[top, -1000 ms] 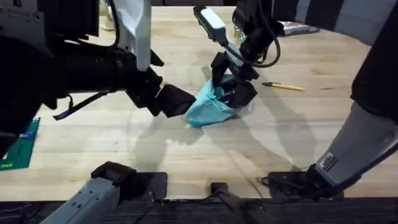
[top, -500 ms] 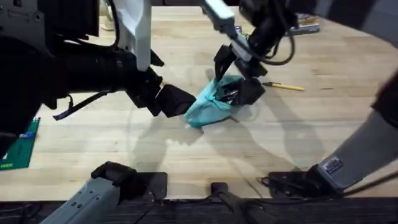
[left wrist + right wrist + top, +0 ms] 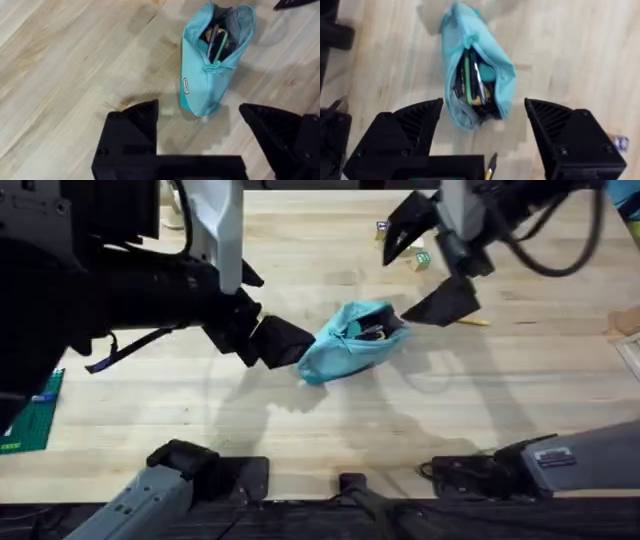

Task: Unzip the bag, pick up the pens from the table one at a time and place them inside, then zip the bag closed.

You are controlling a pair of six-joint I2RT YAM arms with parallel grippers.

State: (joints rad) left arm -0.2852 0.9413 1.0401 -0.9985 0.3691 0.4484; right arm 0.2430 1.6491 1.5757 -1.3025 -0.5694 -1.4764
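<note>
Both grippers, left [image 3: 200,135] and right [image 3: 482,132], are hanging with fingers wide apart, empty; the unzipped bag [image 3: 352,340] is lying still with pens [image 3: 472,82] inside on the tabletop [image 3: 300,430].

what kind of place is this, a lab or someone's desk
Most likely a robotics lab workbench: a pale wooden butcher-block table with black robot arm bases clamped at its near edge, a green cutting mat at its side, and an open teal fabric pencil pouch.

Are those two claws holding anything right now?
No. The left gripper and right gripper are both open and empty; the bag lies free on the table.
</note>
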